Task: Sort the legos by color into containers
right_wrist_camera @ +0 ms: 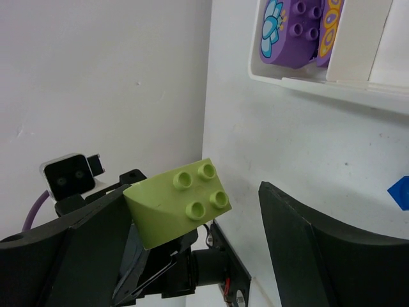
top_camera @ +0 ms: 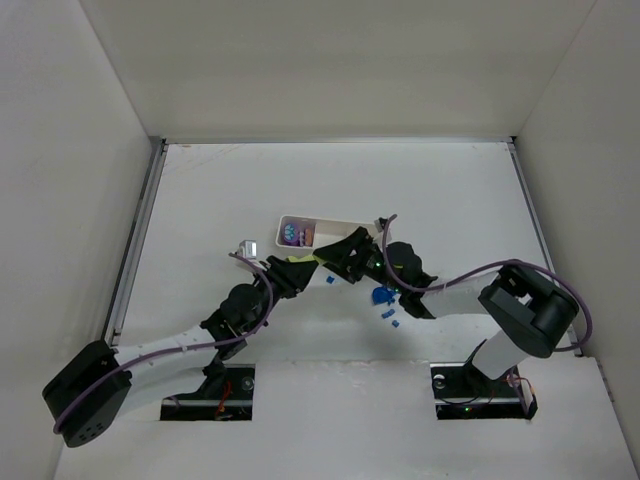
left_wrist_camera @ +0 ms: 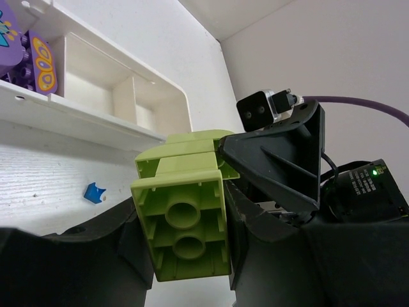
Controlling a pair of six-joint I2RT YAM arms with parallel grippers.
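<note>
1. Yellow-green lego (right_wrist_camera: 179,204) is clamped in the left claw (left_wrist_camera: 182,224), near the tray (left_wrist_camera: 77,121).
2. Right claw (right_wrist_camera: 195,192) stands apart around it, possibly touching.
3. Purple lego (right_wrist_camera: 297,32) lies in the tray's end compartment.

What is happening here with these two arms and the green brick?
The left gripper is shut on the yellow-green brick and holds it close to the white tray. The right gripper stands open around the same brick, so this looks like a handover between the arms. Purple bricks lie in one end compartment of the tray. Small blue pieces lie on the table.
</note>
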